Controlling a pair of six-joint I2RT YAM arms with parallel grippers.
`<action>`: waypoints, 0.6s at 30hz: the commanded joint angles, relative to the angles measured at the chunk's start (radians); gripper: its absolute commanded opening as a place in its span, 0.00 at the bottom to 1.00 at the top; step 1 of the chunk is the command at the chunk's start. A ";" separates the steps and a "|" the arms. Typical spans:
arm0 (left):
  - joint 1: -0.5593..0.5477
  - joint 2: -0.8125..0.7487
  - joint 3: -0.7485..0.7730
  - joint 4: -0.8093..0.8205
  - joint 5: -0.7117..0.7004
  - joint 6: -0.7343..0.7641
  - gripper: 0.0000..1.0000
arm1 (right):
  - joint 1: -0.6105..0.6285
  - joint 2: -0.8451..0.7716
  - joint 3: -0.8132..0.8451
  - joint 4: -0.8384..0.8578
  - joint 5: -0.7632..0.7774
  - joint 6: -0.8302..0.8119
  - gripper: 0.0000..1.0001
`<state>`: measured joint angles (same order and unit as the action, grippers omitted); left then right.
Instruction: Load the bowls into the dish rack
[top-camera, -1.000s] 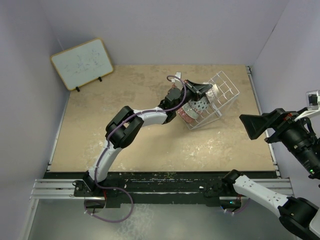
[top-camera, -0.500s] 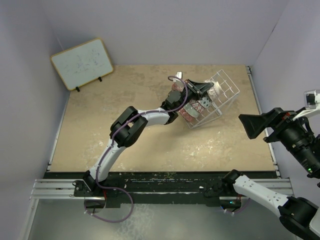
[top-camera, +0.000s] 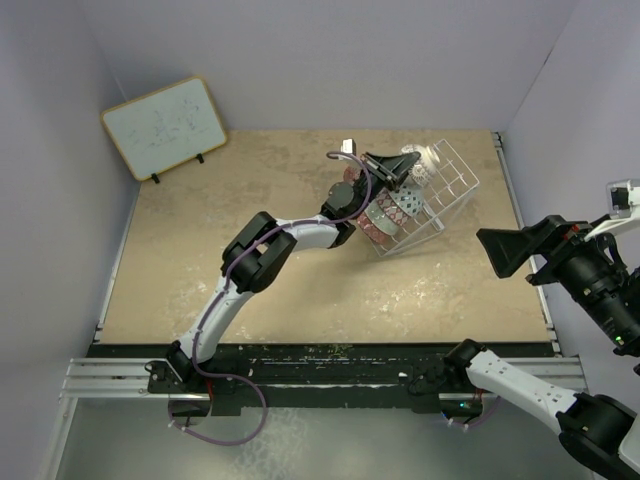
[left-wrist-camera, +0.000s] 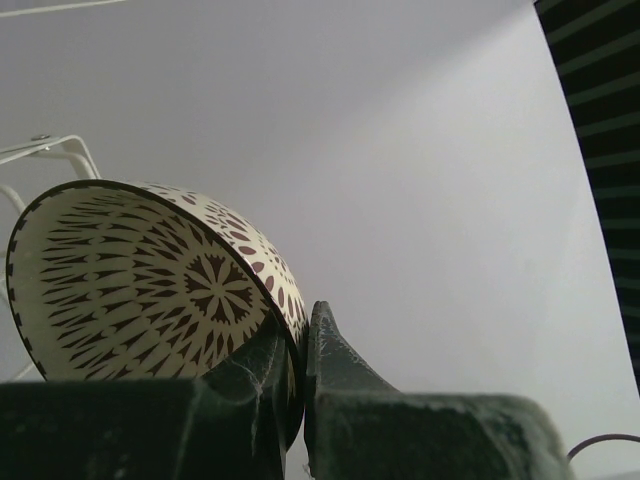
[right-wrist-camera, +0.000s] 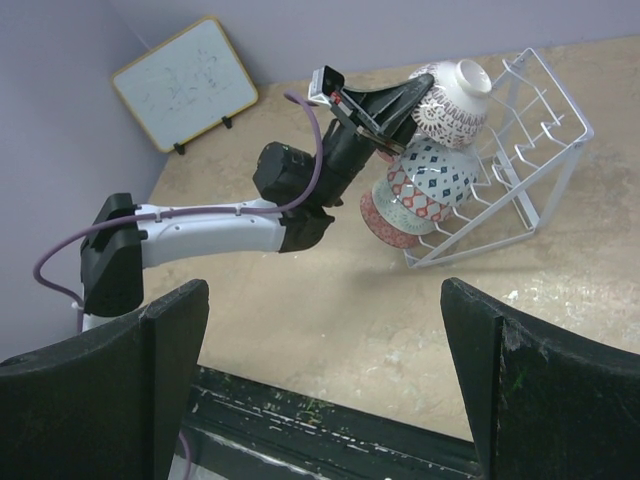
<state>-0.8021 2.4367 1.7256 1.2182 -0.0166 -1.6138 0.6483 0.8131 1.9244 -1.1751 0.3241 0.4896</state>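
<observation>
Dish rack (top-camera: 446, 188) of white wire sits tilted right of centre toward the surface's (top-camera: 250, 290) back, patterned bowls (right-wrist-camera: 430, 182) on edge inside. Left arm (top-camera: 300, 232) stretches right out to it, jaws clamped on the rim of a cream, brown-patterned bowl (left-wrist-camera: 140, 280) at the rack's top.

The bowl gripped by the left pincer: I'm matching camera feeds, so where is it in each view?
Top external: bowl upper centre-right, at the dish rack.
Left wrist: bowl lower left, inside facing the camera.
Right wrist: bowl top, right of centre.
Shared landmark: the dish rack's white wire.
</observation>
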 joint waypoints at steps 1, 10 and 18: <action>-0.005 -0.007 0.026 0.214 -0.071 -0.009 0.00 | 0.007 -0.001 0.003 0.023 0.013 0.011 1.00; -0.047 -0.062 -0.100 0.277 -0.204 0.016 0.00 | 0.007 0.007 0.030 0.000 0.012 0.005 1.00; -0.097 -0.054 -0.138 0.317 -0.354 0.020 0.00 | 0.008 -0.012 0.041 -0.030 0.005 0.008 1.00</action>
<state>-0.8829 2.4340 1.5723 1.4052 -0.2901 -1.6115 0.6498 0.8116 1.9484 -1.1873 0.3237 0.4904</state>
